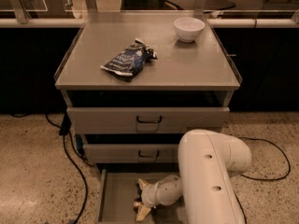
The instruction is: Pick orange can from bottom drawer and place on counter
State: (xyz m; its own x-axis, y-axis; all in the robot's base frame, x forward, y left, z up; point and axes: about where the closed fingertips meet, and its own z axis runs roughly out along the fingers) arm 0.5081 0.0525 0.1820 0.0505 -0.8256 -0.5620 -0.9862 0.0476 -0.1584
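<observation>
Below — gripper (140, 199) inside open bottom drawer (111, 200).

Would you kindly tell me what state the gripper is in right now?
Gripper: down inside the open bottom drawer; it is open and not holding anything.

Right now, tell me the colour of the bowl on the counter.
The bowl is white, seen best in the camera view; the gripper is down in the bottom drawer.
</observation>
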